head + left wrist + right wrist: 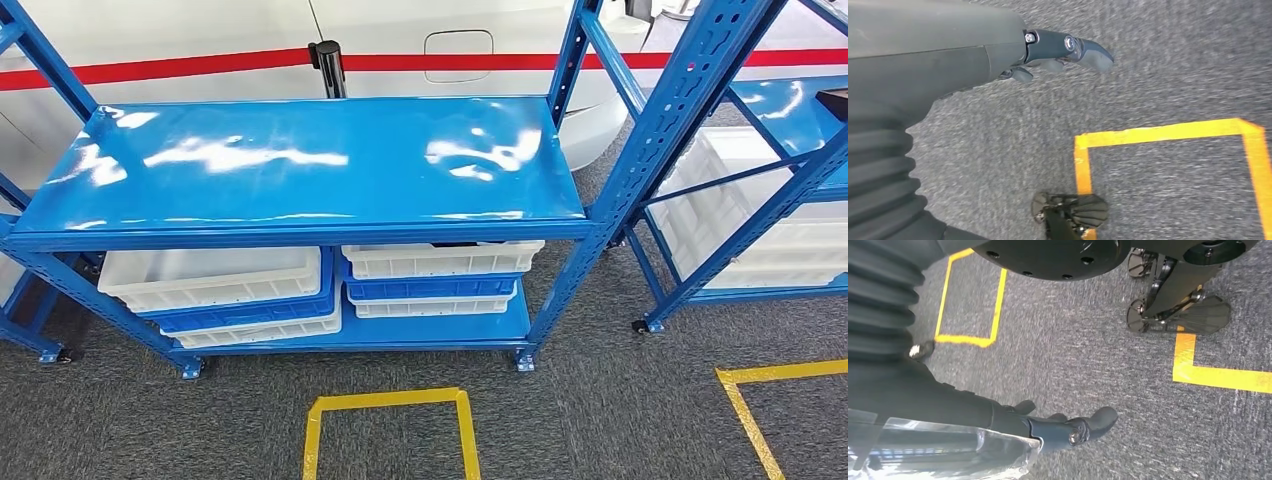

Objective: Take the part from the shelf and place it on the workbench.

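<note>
Holding a clear part (948, 450), right hand (1048, 427), fingers mostly hidden, left hand (1048, 55) empty, fingers loosely apart, blue shelf (300, 165), bins (215, 280) partly covered.

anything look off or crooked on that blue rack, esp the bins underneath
Slightly. On the lower shelf the left stack of bins sits askew, turned at an angle and slumping toward the front, while the right stack sits square. The top shelf is bare and glossy. No spill or damage shows.

Glossy blue metal shelf (300, 165); rough carpet (600, 420).
</note>
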